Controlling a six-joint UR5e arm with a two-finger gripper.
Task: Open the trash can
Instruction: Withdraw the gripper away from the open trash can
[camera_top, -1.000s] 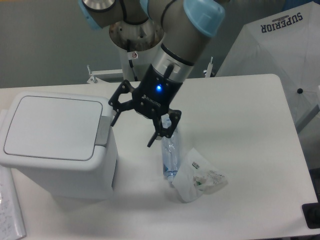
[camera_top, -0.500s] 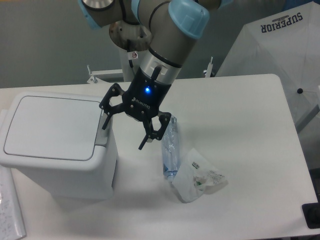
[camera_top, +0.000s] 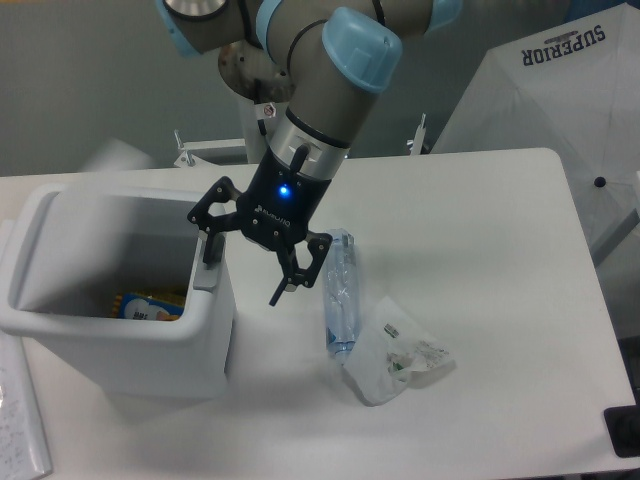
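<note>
The trash can (camera_top: 120, 330) fills the surface's (camera_top: 480, 220) left edge, its mouth open from above. The hand (camera_top: 245, 255), fingers spread, hangs at its right wall. A plastic bottle (camera_top: 340, 295) and crumpled wrapper (camera_top: 395, 360) block the middle; the right side and far right corner lie free.

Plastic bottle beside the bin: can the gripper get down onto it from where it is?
Probably yes. The gripper is open and just left of the plastic bottle, which lies bare on the table. Only the crumpled bag touches its lower end.
</note>
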